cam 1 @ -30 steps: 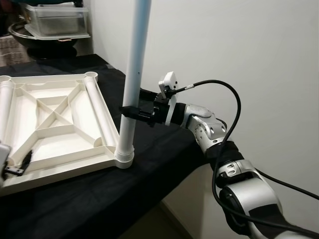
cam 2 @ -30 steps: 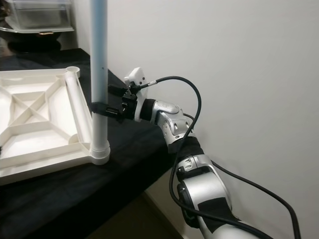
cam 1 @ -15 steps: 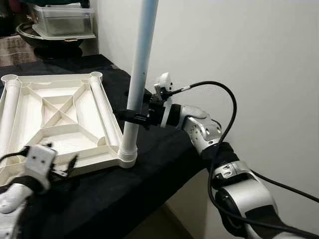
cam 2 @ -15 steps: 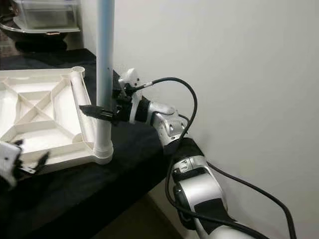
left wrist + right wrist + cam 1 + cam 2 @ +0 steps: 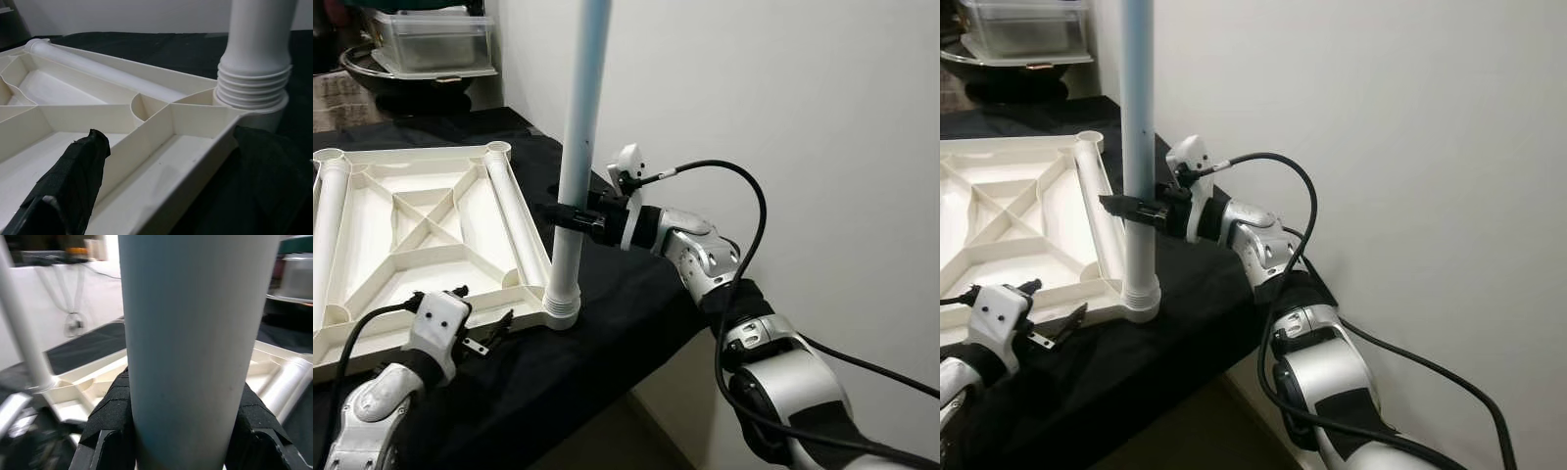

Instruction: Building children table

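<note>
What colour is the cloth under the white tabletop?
Black; the cloth shows best in the left eye view.

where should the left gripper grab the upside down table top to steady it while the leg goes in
Take the table top by its near edge wall beside the leg socket, coming from the robot's side with the left gripper. That thin upright rim faces the open jaws; the right gripper already clamps the leg.

Your head pair looks down at the tabletop's [image 5: 431, 225] right front corner; only the right wrist camera sits close on the leg [image 5: 190, 352].
</note>
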Controlling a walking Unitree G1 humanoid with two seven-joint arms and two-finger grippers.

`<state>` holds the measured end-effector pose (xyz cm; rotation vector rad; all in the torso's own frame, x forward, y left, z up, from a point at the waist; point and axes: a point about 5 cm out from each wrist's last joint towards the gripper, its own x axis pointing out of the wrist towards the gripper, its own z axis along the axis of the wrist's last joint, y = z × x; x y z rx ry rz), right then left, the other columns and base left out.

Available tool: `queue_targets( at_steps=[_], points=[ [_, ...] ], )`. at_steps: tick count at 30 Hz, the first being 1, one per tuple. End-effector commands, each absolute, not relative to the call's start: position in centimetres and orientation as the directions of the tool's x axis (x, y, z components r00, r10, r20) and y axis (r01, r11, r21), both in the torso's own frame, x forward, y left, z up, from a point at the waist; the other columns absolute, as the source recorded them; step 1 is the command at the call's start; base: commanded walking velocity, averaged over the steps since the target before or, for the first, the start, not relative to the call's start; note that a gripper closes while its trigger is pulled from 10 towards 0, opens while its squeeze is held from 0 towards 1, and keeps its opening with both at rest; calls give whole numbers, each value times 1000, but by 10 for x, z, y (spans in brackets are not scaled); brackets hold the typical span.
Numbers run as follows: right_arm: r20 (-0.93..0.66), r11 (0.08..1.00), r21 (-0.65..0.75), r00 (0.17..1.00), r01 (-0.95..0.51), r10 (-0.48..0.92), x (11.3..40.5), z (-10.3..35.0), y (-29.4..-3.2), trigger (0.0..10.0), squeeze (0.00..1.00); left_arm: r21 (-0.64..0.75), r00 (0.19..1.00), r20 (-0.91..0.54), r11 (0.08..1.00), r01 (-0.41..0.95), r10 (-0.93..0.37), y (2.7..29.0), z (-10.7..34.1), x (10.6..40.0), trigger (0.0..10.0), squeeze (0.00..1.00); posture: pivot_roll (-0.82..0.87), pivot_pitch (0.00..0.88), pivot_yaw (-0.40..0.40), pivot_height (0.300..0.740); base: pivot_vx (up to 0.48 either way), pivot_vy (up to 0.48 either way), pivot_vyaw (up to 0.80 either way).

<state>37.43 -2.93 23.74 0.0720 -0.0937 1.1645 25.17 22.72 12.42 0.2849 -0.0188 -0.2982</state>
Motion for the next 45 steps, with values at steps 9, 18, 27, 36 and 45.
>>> queue_targets(
  at_steps=[9,18,27,36,45],
  points=[
    [-203,931,104,909,-350,364,398,181,-66,0,0,251,955,-15,923,290,-296,212,123,259,10000,0,55,0,-117,740,0,0,0],
    [-257,965,118,932,-234,257,387,172,-44,0,0,240,957,-12,929,283,-289,207,122,261,10000,0,54,0,-122,740,0,0,0],
    [-263,971,118,936,-209,233,387,179,-37,10000,0,237,961,-14,933,272,-276,208,121,261,10000,0,54,0,-125,740,0,0,0],
    [-206,976,117,958,-181,202,387,193,-43,10000,0,236,961,-17,933,273,-277,207,121,261,10000,0,45,0,-122,740,0,0,0],
    [-178,974,120,961,-191,210,384,202,-41,10000,0,236,960,-18,932,276,-280,207,121,262,10000,0,44,0,-121,740,0,0,0]
  ],
)
